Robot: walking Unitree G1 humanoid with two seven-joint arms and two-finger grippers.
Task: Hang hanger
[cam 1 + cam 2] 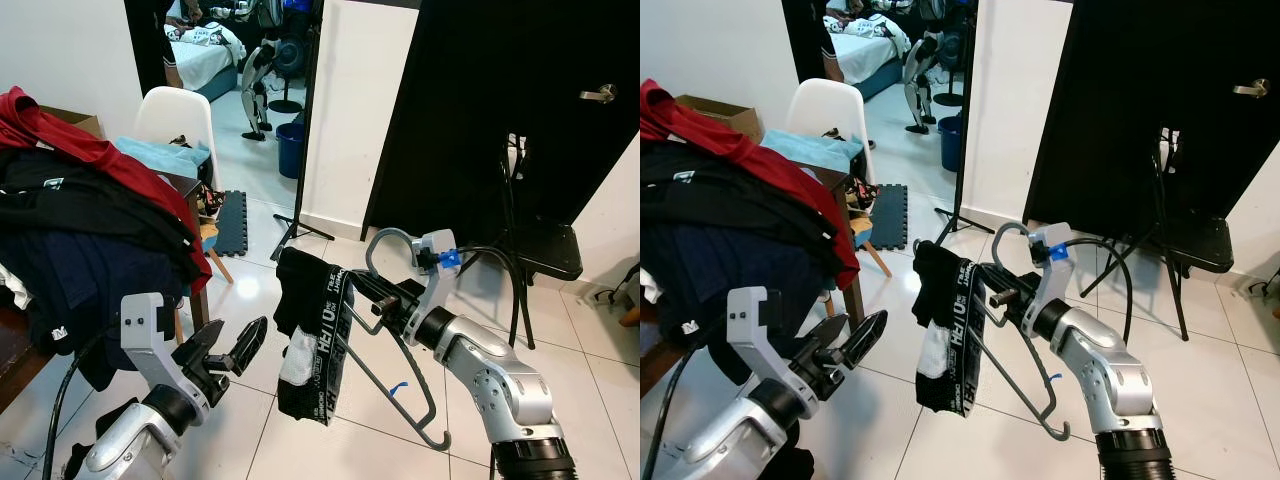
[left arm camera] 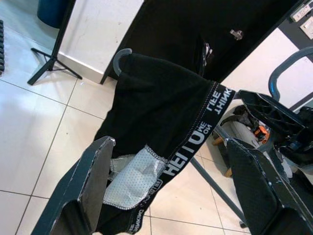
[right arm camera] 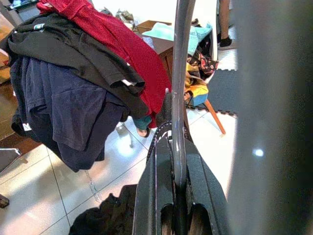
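- Left claw [image 1: 232, 352] hovers low over the tiled floor [image 1: 300, 440], its two black fingers spread apart with nothing between them, just beside the hanging cloth.
- Right claw [image 1: 385, 297] is clamped on one grey hanger [image 1: 400, 385]; the wrist view shows its rod pinched between the fingers.
- The hanger is held in the air, tilted, its hook [image 1: 385, 238] up near the claw and its far end curling down toward the floor.
- One black garment [image 1: 315, 340] with white lettering on its band is draped over the hanger, hanging free.
- Bare floor lies under and around it.
- To the robot's left, a tabletop [image 1: 20, 350] carries a heap of clothes [image 1: 90, 220]: red, black and navy pieces, spilling over its edge.
- Beyond it, one white chair [image 1: 175, 120].
- Farther right, one black folding chair [image 1: 540, 245] before a dark door [image 1: 500, 90].
- Farthest, a blue bin [image 1: 290, 148] in an open doorway.
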